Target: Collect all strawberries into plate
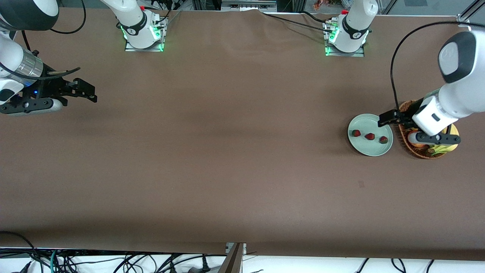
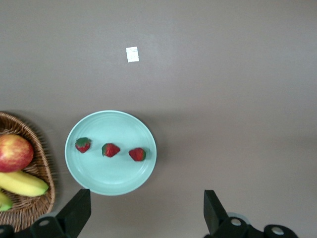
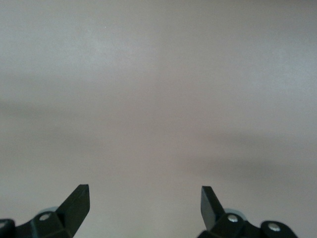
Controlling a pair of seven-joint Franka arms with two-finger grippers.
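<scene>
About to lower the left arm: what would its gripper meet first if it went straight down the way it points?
Probably the round pale mint-green plate, near its rim, below the open left gripper; three small red strawberries lie there. Depth is unclear; one finger might land on the brown table.

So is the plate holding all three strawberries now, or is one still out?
All in: three strawberries lie in a row on the plate. The left gripper is open and empty above it.

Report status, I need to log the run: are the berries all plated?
Left claw open, empty, over plate rim. Right claw open, waiting. Three strawberries on plate. Nothing blocking.
</scene>
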